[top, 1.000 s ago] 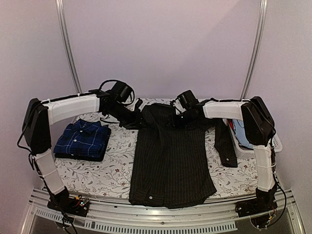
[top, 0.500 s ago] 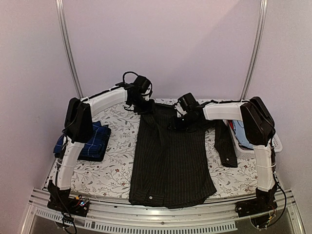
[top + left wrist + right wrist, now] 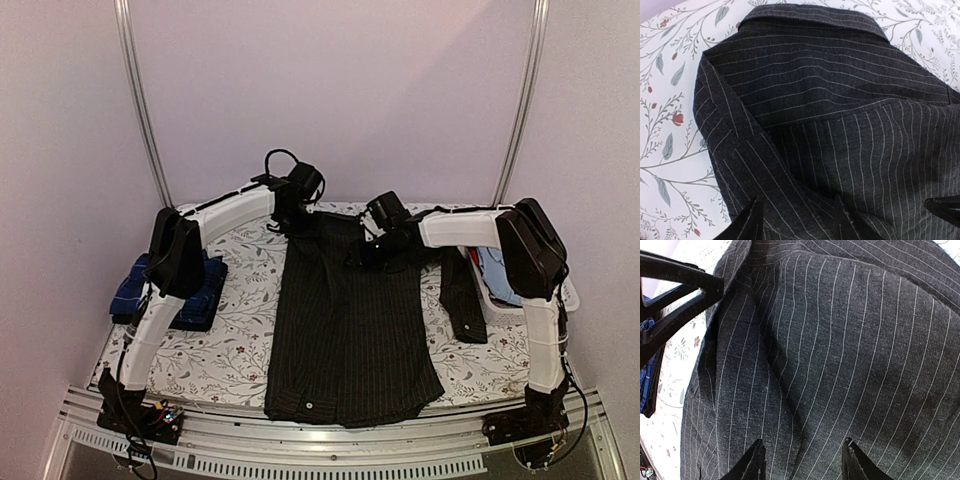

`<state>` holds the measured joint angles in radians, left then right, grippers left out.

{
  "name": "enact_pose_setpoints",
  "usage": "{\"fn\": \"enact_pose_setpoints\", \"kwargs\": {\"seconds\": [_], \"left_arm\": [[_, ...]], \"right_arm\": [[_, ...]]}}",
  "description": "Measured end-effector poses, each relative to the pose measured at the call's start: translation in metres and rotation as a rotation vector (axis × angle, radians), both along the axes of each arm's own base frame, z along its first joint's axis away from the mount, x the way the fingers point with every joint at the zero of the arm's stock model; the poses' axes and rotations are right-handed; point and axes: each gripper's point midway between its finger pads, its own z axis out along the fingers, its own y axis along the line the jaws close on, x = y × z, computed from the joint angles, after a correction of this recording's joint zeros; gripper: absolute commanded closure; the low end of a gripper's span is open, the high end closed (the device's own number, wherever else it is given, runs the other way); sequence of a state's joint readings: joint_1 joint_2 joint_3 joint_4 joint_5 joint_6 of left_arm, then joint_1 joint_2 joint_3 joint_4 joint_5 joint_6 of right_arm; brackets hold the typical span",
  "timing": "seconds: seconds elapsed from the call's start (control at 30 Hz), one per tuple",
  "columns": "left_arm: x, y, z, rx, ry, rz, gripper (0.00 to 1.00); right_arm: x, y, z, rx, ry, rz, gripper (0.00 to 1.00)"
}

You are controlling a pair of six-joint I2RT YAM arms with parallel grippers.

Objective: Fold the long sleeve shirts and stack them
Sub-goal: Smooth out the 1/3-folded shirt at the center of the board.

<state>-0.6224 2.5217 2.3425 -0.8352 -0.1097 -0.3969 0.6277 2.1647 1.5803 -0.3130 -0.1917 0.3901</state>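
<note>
Both pairs of jaws stood spread wide with nothing pinched: our left gripper (image 3: pixel 797 220) hung over the folded shoulder of the black pinstriped shirt (image 3: pixel 350 320), our right gripper (image 3: pixel 802 455) over its back panel. That shirt lay flat in the middle of the table (image 3: pixel 230 350), collar at 12 o'clock, hem at 6, one sleeve trailing at 3, while the folded navy checked shirt (image 3: pixel 205 290) sat at 9. We judged that a pinch catching only the top layer could drag the shoulder fold open and skew the shirt.
</note>
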Motion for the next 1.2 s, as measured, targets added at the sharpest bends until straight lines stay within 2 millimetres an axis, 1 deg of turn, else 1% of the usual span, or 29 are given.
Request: {"fn": "enact_pose_setpoints", "kwargs": {"seconds": [0.07, 0.17, 0.33, 0.5, 0.67, 0.7, 0.83, 0.97, 1.07, 1.2], "left_arm": [[-0.001, -0.004, 0.002, 0.012, -0.014, -0.007, 0.55], [-0.003, -0.01, 0.001, 0.029, -0.029, -0.014, 0.62], [-0.008, -0.014, -0.012, 0.079, -0.029, -0.019, 0.66], [-0.012, -0.012, -0.029, 0.125, -0.014, -0.022, 0.84], [-0.01, -0.009, -0.028, 0.139, -0.024, -0.009, 0.98], [-0.01, -0.009, -0.028, 0.141, -0.026, -0.008, 1.0], [-0.009, -0.01, -0.025, 0.135, -0.036, -0.01, 1.0], [-0.014, -0.008, -0.013, 0.096, -0.044, -0.018, 1.0], [-0.021, -0.007, 0.008, 0.016, -0.057, -0.03, 1.0], [-0.025, -0.008, 0.043, -0.142, -0.093, -0.049, 1.0]], "right_arm": [[-0.001, -0.001, 0.0, 0.0, 0.001, -0.003, 0.5], [-0.003, -0.003, 0.001, -0.002, 0.002, -0.005, 0.5], [-0.004, -0.004, 0.002, 0.001, 0.001, -0.01, 0.5], [-0.004, -0.004, 0.005, 0.006, -0.002, -0.014, 0.5], [-0.003, -0.003, 0.007, 0.012, -0.01, -0.014, 0.5], [-0.003, -0.003, 0.007, 0.013, -0.011, -0.014, 0.5], [-0.003, -0.002, 0.008, 0.021, -0.011, -0.009, 0.5], [-0.003, 0.001, 0.01, 0.034, -0.013, -0.002, 0.5], [-0.003, 0.004, 0.012, 0.051, -0.014, 0.005, 0.5], [-0.003, 0.006, 0.014, 0.066, -0.013, 0.009, 0.49]]}}
